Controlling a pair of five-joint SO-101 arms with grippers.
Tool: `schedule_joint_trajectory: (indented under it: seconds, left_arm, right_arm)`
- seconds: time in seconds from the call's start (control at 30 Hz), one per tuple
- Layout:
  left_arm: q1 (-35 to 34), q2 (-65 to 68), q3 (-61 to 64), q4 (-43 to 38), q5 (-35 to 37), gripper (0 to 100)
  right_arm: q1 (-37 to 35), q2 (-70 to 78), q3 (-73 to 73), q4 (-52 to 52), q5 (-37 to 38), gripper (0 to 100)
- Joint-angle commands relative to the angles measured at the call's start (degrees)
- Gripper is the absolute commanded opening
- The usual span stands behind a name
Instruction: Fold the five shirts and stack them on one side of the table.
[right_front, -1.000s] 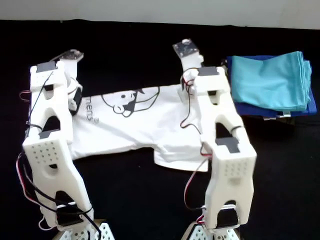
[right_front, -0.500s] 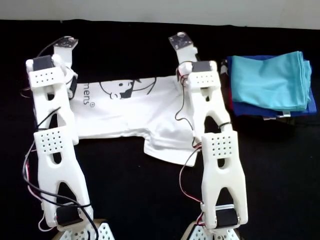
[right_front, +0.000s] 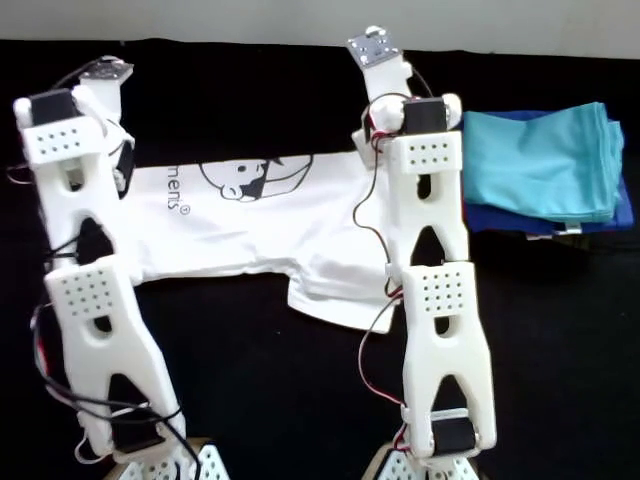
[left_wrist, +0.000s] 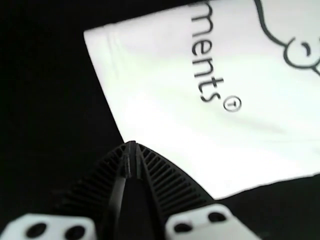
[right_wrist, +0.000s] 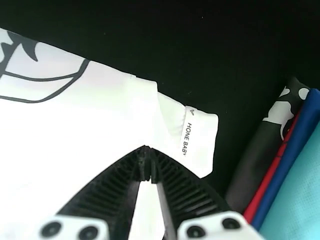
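White shirt (right_front: 250, 235) lies spread across the middle of a black table (right_front: 250, 400), partly folded. It carries black lettering (left_wrist: 212, 82) and a line-drawn cartoon (right_front: 245, 180). The left gripper (left_wrist: 131, 152), pressed together, hovers above the side edge near the lettering. The right gripper (right_wrist: 146, 155), also closed, hovers above fabric near a small printed label (right_wrist: 187, 137). A stack of folded shirts (right_front: 540, 165), turquoise on top, sits near that end.

The white cloth shirt (right_front: 250, 235) lies spread on the black table (right_front: 260, 400). The pile of folded cloth shirts (right_front: 540, 165) sits just right of it.
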Motion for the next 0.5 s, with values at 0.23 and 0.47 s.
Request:
schedule_joint_trajectory:
  seconds: [0.23,0.47]
  left_arm:
    - [-2.9,-27.6,53.9,-18.9,-0.2,1]
    - [-8.1,-30.7,69.5,-36.3,0.0,1]
  right_arm:
    - [-5.2,-8.0,-1.9,1.1,-2.5,0.6]
    - [-12.1,-24.3,21.7,1.0,-3.6,0.6]
